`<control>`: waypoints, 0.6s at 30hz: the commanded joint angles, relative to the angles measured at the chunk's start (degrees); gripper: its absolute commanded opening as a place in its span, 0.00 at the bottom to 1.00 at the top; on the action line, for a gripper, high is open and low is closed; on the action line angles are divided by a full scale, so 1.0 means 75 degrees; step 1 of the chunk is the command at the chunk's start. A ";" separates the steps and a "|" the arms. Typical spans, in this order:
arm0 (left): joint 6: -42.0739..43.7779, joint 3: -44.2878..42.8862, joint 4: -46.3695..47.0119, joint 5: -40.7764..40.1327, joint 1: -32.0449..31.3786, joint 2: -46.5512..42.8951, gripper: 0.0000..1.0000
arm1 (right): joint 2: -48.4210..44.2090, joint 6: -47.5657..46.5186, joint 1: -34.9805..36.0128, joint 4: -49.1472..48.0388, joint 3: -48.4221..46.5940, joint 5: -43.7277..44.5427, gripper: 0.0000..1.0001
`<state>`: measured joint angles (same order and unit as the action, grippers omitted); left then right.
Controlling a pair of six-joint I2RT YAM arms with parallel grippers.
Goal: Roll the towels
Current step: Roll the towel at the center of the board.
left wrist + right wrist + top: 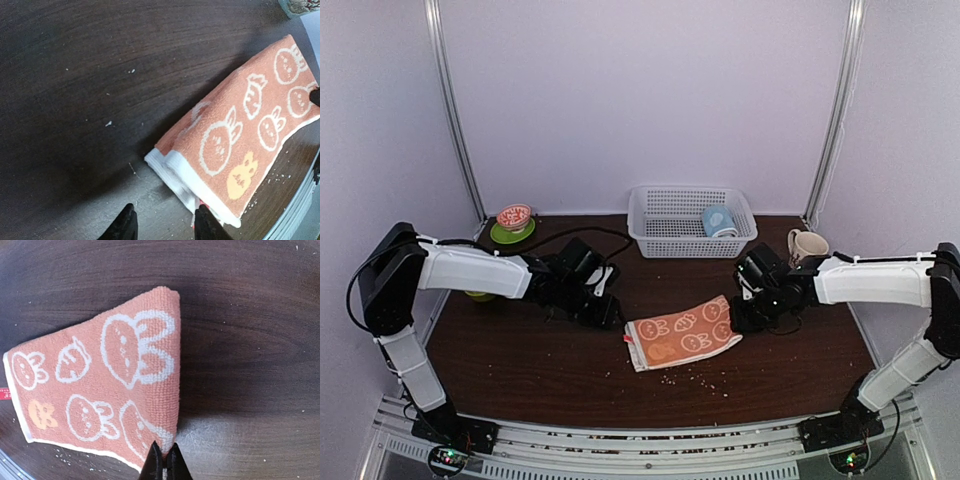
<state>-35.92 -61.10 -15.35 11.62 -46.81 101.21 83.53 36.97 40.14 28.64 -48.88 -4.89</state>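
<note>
One towel (682, 335) in view, orange with white rabbits and carrots; it lies on the counter (520, 350) with its right end lifted, folded double, not rolled, slanting between the two arms; white hem along its near edge, a small red tag (4, 394) at the hem

Left hand (608, 312) sits low over the counter just beside the towel's left end; in its wrist view the fingers (122, 227) stand moderately wide; the right-side finger is at the white-hemmed corner; we cannot tell whether it touches the cloth

Right hand (738, 320) is at the towel's right end; in its wrist view the fingers are drawn narrow, nearly meeting, pinched on the towel's folded edge near the corner

Pale crumbs (700, 378) scattered on the counter near the towel's front edge

White basket (665, 235) at the back, centre; a pale blue item (718, 220) inside it, on its right; we cannot tell what it is

Beige mug (806, 245) right of the basket; red patterned bowl (514, 215) on a green plate (500, 238) at back left
</note>
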 commanded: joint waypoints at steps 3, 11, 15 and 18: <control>-0.0155 0.0097 0.0548 0.0389 0.0003 -0.0263 0.40 | 0.0498 -0.0298 0.0811 0.1761 -0.0802 0.2059 0.00; -0.0217 0.0222 0.0723 0.0465 0.0005 -0.0450 0.40 | 0.1379 -0.0288 0.1775 0.2118 -0.1707 0.2836 0.00; -0.0326 0.0353 0.0924 0.0557 0.0004 -0.0463 0.40 | 0.1504 -0.0457 0.1972 0.1917 -0.1865 0.2650 0.00; -0.0397 0.0411 0.1092 0.0661 0.0005 -0.0446 0.39 | 0.1590 -0.0607 0.2016 0.1705 -0.1876 0.2401 0.00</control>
<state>-37.76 -59.22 -11.29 14.87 -46.83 99.26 94.56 34.26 54.76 42.35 -61.73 13.06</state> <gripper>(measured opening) 0.396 0.030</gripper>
